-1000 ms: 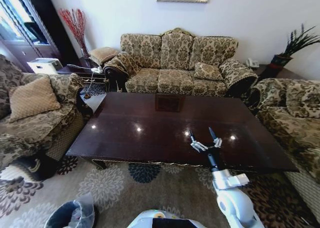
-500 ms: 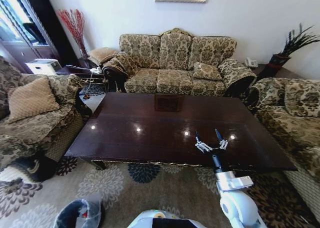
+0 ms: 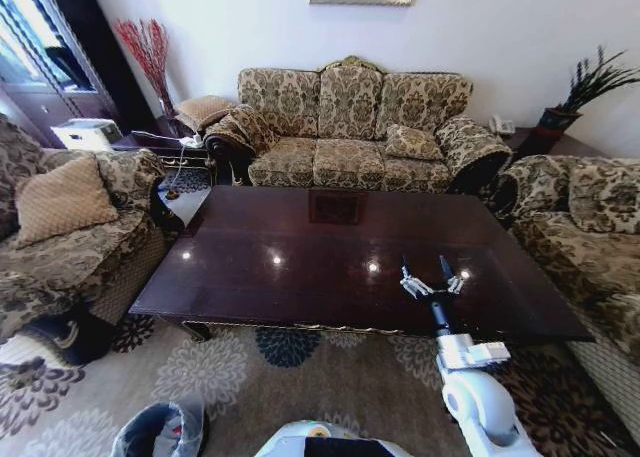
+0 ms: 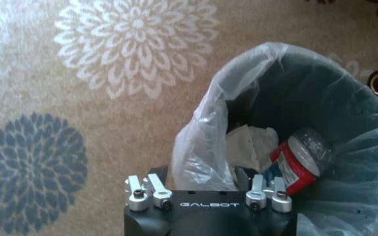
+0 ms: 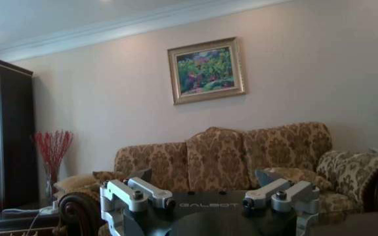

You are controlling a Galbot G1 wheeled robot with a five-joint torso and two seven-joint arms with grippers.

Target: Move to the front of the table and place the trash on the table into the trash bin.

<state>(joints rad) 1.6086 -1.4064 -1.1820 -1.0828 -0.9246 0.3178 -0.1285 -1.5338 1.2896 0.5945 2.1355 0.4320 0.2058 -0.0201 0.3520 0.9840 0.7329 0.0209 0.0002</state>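
Note:
The dark glossy table stands in front of me with a bare top. My right gripper hovers open over the table's near right part, holding nothing; from its wrist the gripper faces the sofa. The black trash bin with its whitish bag sits on the rug at my lower left. Seen from the left wrist, the trash bin holds trash: a clear bottle with a red label and crumpled white tissues. My left gripper hangs open at the bin's rim.
A patterned sofa lines the far side of the table. An armchair stands at the left and another sofa at the right. A floral rug covers the floor between me and the table.
My right gripper has drifted to the right over the table, still open. The whole head view has shifted slightly.

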